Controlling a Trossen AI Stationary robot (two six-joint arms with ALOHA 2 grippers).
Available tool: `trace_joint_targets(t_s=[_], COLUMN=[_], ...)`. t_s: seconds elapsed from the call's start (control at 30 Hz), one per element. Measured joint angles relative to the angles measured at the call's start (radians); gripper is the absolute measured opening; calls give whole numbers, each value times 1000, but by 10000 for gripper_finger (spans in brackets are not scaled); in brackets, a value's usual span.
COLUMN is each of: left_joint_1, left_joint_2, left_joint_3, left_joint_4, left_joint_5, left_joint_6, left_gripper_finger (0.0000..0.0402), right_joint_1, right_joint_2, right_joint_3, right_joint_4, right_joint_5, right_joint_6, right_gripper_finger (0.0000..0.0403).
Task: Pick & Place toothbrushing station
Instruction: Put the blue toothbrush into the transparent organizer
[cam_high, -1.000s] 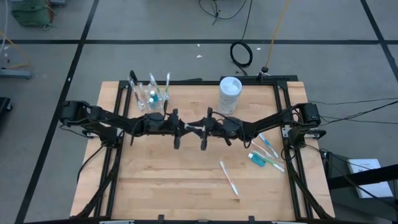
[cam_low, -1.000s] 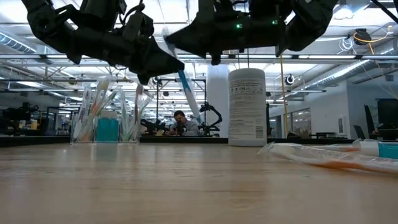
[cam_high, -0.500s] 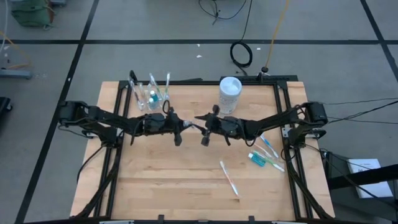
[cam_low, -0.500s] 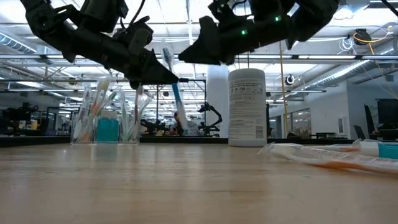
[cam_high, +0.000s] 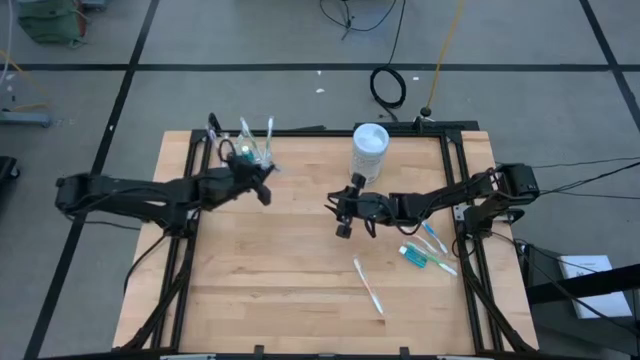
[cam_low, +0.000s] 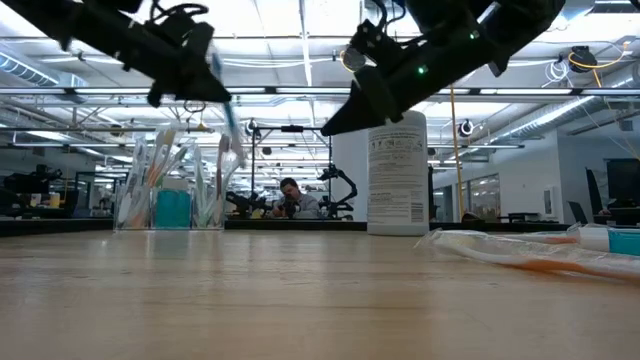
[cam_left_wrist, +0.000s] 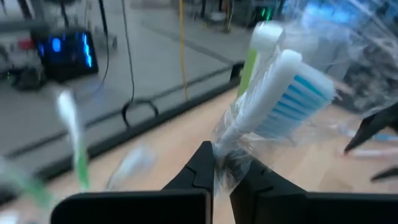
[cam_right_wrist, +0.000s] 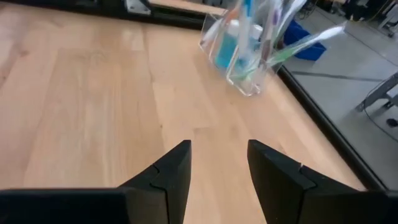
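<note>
So the handoff's done: the left gripper (cam_left_wrist: 225, 169) now pinches the wrapped toothbrush (cam_left_wrist: 273, 99) alone and has swung it far-left, right over the clear cup (cam_high: 243, 155). The right gripper (cam_right_wrist: 217, 163) has let go, fingers apart, mid-table. White container (cam_high: 369, 152) sits clear of the drop; more toothbrushes (cam_high: 428, 243) wait right.

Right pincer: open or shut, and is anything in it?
Open and empty: the right pincer shows bare table between its spread fingers.
</note>
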Motion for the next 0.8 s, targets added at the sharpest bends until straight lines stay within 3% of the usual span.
trace_joint_targets(t_s=[0.13,0.27,0.4,0.63,0.8], left_joint_1=[-17,11,75,184,246], left_joint_2=[-77,-99,-79,77,201], left_joint_3=[0,-1,-1,-1,-1], left_joint_4=[-201,-213,-111,9,13], left_joint_5=[-81,-258,-230,-226,-182], left_joint_6=[-84,-70,-63,-52,-51], left_gripper_finger=[15,11,20,10,27], right_joint_1=[2,-7,-28,-89,-140], right_joint_2=[-2,-1,-1,-1,-1], right_joint_3=[-7,-9,-9,-9,-9], right_joint_4=[-23,4,18,122,127], right_joint_5=[-1,0,-1,-6,-124], right_joint_6=[-1,-22,-34,-52,-12], right_gripper_finger=[150,147,148,148,144])
